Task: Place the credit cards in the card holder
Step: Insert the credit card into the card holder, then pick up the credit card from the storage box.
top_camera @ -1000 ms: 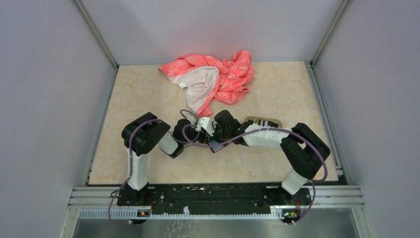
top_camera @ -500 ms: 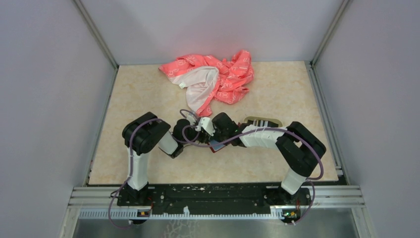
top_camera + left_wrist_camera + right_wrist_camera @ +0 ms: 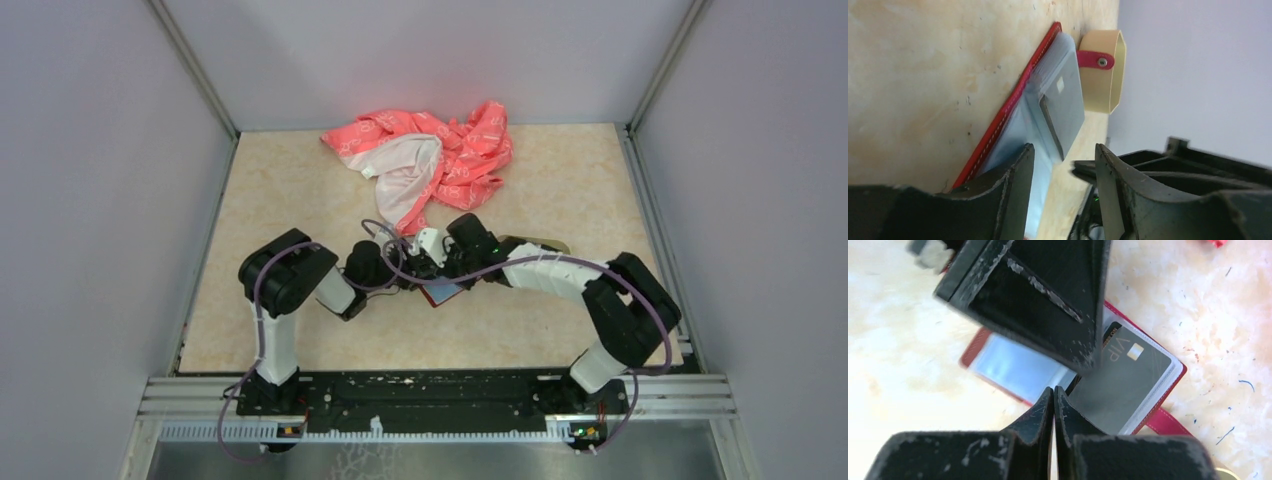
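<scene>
The dark red card holder (image 3: pixel 443 292) lies open on the table between both grippers, its grey-blue pockets up (image 3: pixel 1020 132) (image 3: pixel 1013 367). A black credit card marked VIP (image 3: pixel 1128 375) sits in its right-hand pocket and shows grey in the left wrist view (image 3: pixel 1068 100). No other card is in view. My left gripper (image 3: pixel 403 280) (image 3: pixel 1064 160) is open, with one finger (image 3: pixel 1018 175) over the holder's near pocket. My right gripper (image 3: pixel 437 272) (image 3: pixel 1054 392) is shut and empty, its tips just above the holder's middle fold.
A pink-and-white cloth (image 3: pixel 430 160) lies bunched at the back middle. An oval beige tray (image 3: pixel 535 243) (image 3: pixel 1103 75) sits just right of the holder, partly under my right arm; the holder's snap strap (image 3: pixel 1095 59) reaches it. Walls close the table's left, right and back.
My right arm has drawn back up and to the right, uncovering more of the open holder. My left gripper has stayed at the holder's left side.
</scene>
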Action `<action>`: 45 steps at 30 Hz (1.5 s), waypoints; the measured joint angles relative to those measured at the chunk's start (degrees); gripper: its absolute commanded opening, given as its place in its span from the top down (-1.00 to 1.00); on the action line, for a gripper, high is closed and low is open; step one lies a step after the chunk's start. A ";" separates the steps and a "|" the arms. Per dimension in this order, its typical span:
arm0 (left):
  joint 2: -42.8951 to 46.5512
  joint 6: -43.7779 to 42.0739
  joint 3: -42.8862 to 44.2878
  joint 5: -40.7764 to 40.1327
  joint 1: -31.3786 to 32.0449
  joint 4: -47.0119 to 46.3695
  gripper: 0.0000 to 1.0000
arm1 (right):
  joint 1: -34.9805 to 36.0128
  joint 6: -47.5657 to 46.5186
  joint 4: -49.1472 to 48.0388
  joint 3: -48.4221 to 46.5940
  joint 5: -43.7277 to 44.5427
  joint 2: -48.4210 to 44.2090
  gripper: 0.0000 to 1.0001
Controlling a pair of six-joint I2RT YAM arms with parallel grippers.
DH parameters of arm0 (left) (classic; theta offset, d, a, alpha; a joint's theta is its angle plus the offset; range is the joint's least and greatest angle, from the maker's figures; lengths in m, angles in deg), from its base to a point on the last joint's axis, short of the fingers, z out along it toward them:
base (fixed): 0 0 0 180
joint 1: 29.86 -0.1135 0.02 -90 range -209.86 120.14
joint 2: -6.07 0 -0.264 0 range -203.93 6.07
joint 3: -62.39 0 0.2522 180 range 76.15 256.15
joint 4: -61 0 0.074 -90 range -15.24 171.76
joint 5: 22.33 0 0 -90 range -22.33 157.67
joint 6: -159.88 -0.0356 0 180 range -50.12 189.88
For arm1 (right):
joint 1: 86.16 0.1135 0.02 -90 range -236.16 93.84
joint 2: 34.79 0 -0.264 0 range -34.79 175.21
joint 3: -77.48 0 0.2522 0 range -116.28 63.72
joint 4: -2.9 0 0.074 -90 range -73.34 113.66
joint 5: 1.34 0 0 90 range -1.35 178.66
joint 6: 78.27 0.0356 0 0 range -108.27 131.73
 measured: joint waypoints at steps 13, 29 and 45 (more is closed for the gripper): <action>22.43 -24.35 -5.92 -1.46 -0.15 12.37 -0.10 | -19.50 -4.74 9.84 -3.15 -30.58 -16.61 0.25; 38.64 -40.04 -12.48 -4.48 -0.90 7.04 -0.84 | -43.32 -1.90 18.86 -8.87 -31.45 -7.69 0.32; 4.66 -39.63 37.57 -0.90 14.84 38.93 -0.50 | -47.78 -8.31 30.97 -14.03 -21.73 0.57 0.73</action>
